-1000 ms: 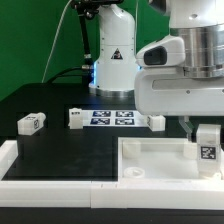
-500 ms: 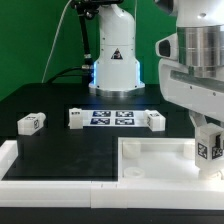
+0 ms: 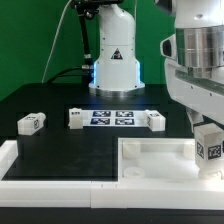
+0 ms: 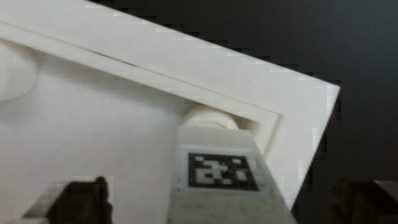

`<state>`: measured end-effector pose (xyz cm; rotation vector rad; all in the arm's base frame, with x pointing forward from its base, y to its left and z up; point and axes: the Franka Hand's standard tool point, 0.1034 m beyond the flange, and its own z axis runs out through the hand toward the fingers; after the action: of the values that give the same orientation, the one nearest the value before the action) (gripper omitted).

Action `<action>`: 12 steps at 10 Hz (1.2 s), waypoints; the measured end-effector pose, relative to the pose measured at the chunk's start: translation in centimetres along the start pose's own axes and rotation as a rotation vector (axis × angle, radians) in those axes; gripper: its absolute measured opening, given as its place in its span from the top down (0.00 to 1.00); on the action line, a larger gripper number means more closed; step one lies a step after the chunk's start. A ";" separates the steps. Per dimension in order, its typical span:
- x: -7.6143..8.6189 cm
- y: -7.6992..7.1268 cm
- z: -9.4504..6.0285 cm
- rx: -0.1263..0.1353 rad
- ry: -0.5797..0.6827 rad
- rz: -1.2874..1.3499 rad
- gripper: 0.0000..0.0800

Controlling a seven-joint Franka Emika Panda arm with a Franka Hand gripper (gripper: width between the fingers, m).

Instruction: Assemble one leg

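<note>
Exterior view: we see a black table (image 3: pixel 60 150), green backdrop (image 3: pixel 30 40), marker board (image 3: pixel 112 117) mid-table, white tray (image 3: pixel 150 165) in front. The open gripper (image 3: pixel 208 140) is around an upright leg (image 3: pixel 208 150), long axis vertical, tag facing camera, over the tray's corner on the exterior view's right.

Wrist view: the leg (image 4: pixel 217 170) points down at a corner socket (image 4: pixel 210 121), between fingers (image 4: pixel 75 195).

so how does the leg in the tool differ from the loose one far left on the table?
The leg between the tool's open fingers stands upright over the tray's corner; the loose leg lies on its side on the black table, untouched. The upright leg's tag faces the exterior camera; the loose leg's tag faces up at a slant. Both are white tagged blocks.
</note>
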<state>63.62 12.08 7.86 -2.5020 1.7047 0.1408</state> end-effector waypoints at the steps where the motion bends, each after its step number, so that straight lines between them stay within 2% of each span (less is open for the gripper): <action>1: 0.1 0.1 0.0 -0.003 0.001 -0.139 0.20; 6: 0.6 0.1 -0.2 -0.007 0.001 -0.769 0.19; 8: 0.3 0.0 -0.2 -0.026 0.018 -1.023 0.19; 11: 0.5 0.0 -0.3 -0.034 0.015 -1.250 0.19; 12: 0.5 0.0 -0.3 -0.034 0.015 -1.245 0.34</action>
<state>63.75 11.59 8.04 -3.0303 -0.0746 0.0257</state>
